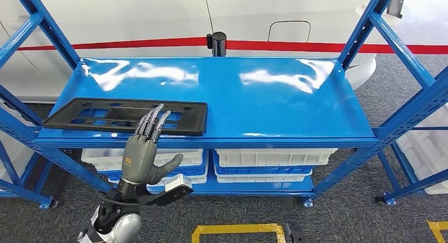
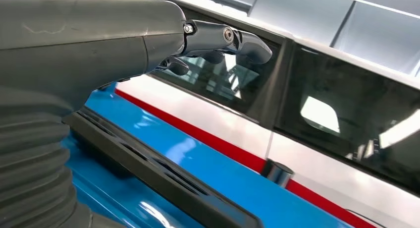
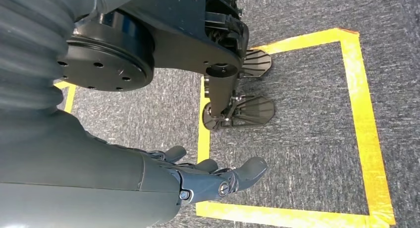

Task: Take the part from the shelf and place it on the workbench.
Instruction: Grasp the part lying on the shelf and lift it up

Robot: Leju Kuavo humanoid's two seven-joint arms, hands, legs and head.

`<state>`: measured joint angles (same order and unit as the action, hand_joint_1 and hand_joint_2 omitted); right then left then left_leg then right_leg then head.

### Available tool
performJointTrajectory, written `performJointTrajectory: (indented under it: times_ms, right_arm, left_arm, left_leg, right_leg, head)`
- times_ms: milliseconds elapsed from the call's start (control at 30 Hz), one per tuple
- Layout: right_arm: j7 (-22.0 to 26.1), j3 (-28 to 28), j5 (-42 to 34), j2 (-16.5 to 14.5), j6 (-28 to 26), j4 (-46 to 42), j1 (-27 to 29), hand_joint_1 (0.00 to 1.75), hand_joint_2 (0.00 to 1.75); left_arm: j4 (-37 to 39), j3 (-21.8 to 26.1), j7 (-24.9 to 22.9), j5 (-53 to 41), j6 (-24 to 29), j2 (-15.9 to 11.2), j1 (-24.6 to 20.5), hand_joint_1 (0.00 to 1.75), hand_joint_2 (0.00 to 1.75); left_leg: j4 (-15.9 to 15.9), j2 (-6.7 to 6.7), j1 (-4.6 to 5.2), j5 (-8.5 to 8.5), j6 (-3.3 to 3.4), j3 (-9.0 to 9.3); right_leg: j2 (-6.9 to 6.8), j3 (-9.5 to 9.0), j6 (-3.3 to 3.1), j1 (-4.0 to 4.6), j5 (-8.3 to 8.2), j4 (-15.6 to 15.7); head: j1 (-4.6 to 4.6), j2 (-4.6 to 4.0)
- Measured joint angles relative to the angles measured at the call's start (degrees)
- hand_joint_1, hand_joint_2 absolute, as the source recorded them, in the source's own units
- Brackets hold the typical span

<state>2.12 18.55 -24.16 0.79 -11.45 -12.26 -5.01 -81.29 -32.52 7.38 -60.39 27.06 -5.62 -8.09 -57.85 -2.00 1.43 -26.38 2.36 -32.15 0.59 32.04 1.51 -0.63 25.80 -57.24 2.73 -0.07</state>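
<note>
Left hand (image 1: 143,156) — fingers apart, empty — reaches the black part (image 1: 124,115) on the shelf (image 1: 274,103) (right hand (image 3: 208,181) open too).

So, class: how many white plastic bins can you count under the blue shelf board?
2 stacks show: the left white bins behind the left hand, the right white bins beside them. The board hides how many bins each stack holds.

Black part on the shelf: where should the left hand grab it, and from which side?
Probably the near long edge of the part, from the front. It lies flat on the shelf with that edge close to the shelf's front lip. The left hand is open there, its fingers over that edge. Its slots may offer a hold too.
</note>
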Motion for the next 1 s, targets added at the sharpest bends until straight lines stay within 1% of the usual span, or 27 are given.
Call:
performJointTrajectory:
  times_ms: [200, 333, 500, 767, 900, 1000]
  right_arm:
    - [0.2, -0.22, 0.06, -0.1, 0.05, 0.0, 0.03, 0.0, 1.75]
    - [0.26, -0.61, 0.21, -0.11, 0.13, 0.0, 0.05, 0.0, 1.75]
    - [0.15, -0.92, 0.91, -0.1, 0.15, 0.0, 0.03, 0.0, 1.75]
    - [-0.77, -1.04, 1.86, 0.12, 0.34, 0.0, -0.04, 0.0, 1.75]
    - [-0.94, -1.04, 2.34, 0.27, 0.39, 0.0, -0.06, 0.0, 1.75]
    - [-1.15, -1.04, 2.93, 0.31, 0.48, 0.0, -0.09, 0.0, 1.75]
  left_arm:
    - [0.02, 1.4, -1.9, -1.48, -0.38, -0.72, 0.05, 0.0, 1.75]
    - [0.74, 2.0, -3.5, -1.72, -2.34, -0.74, -0.2, 0.0, 1.75]
    - [4.57, 2.86, -4.87, -0.24, -6.01, -0.74, -1.79, 0.0, 1.75]
    - [10.69, 4.1, -4.97, 3.1, -10.19, -0.74, -4.93, 0.0, 1.75]
    - [13.41, 4.51, -5.08, 2.98, -10.28, -0.72, -6.4, 0.0, 1.75]
    - [16.39, 4.92, -5.5, 2.04, -8.59, -0.72, -8.41, 0.0, 1.75]
  left_leg:
    - [0.0, 0.0, 0.0, 0.0, 0.0, 0.0]
    - [0.0, 0.0, 0.0, 0.0, 0.0, 0.0]
    - [0.0, 0.0, 0.0, 0.01, 0.0, 0.01]
    - [0.0, 0.0, 0.0, 0.01, -0.01, 0.01]
    - [0.0, 0.0, 0.0, 0.01, -0.01, 0.01]
    - [0.0, 0.0, 0.0, 0.01, -0.01, 0.01]
  right_leg:
    - [0.0, 0.01, 0.0, 0.0, 0.0, 0.0]
    - [0.0, 0.02, 0.0, 0.0, 0.0, 0.0]
    - [0.0, 0.01, 0.0, 0.0, 0.0, 0.0]
    - [0.0, 0.01, 0.0, 0.0, 0.0, 0.0]
    - [0.0, 0.02, 0.0, 0.0, 0.0, 0.0]
    - [0.0, 0.01, 0.0, 0.0, 0.0, 0.0]
  head:
    - [-0.01, 0.0]
    - [-0.01, 0.0]
    - [-0.01, 0.0]
    - [0.0, 0.0]
    - [-0.01, 0.0]
    - [0.0, 0.0]
